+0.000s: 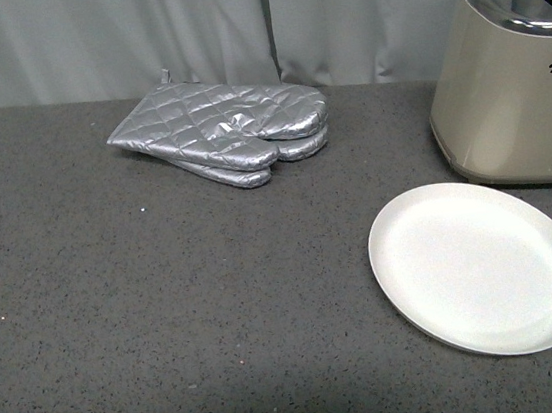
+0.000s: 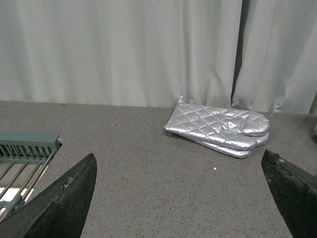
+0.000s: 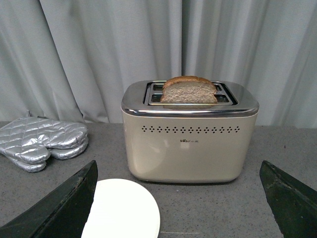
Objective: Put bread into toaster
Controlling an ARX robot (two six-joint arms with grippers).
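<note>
Right gripper (image 3: 178, 203) stands wide open, its two dark fingers (image 3: 64, 208) far apart at the edges of its wrist view, holding nothing and touching nothing. Left gripper (image 2: 181, 201) is spread just as wide, empty too, with bare grey counter (image 2: 148, 173) between its fingers (image 2: 62, 206).

Only the right wrist view shows the bread (image 3: 189, 90): the slice stands upright in a slot of the toaster (image 3: 189, 131), its rounded brown crust poking up above the chrome top. In the front view the toaster (image 1: 513, 87) sits far right, cut off by the picture's edge, and the bread is out of sight there. The white plate (image 1: 479, 265) lies bare, just in front of the toaster on the near side.

The silver quilted oven mitts (image 1: 222, 133) are stacked far back near the grey curtain (image 1: 233, 20), well left of the toaster. Only the left wrist view shows a grey-green wire rack (image 2: 22, 158) at the counter's left edge.

There's small lettering on the toaster's front under the row of vent holes, too tiny to read.
</note>
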